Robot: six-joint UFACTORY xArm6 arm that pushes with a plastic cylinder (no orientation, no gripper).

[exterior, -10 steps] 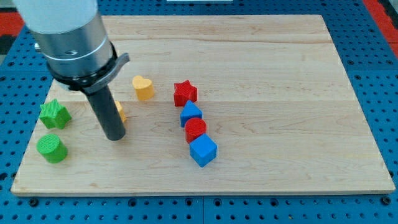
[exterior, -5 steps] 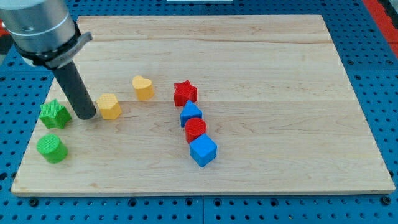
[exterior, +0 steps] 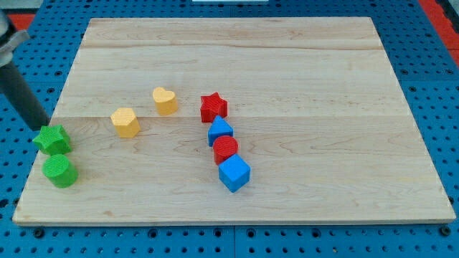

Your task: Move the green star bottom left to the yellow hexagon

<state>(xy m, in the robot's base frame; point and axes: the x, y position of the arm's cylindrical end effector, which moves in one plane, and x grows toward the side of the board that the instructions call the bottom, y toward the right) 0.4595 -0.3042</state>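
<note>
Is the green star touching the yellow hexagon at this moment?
No, the green star sits near the board's left edge, with bare wood between it and the yellow hexagon.

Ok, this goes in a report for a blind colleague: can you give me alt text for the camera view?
My tip touches the upper left of the green star at the wooden board's left edge, with a green cylinder just below. A yellow hexagon and yellow heart lie to the right; farther right run a red star, blue block, red cylinder and blue cube.
</note>
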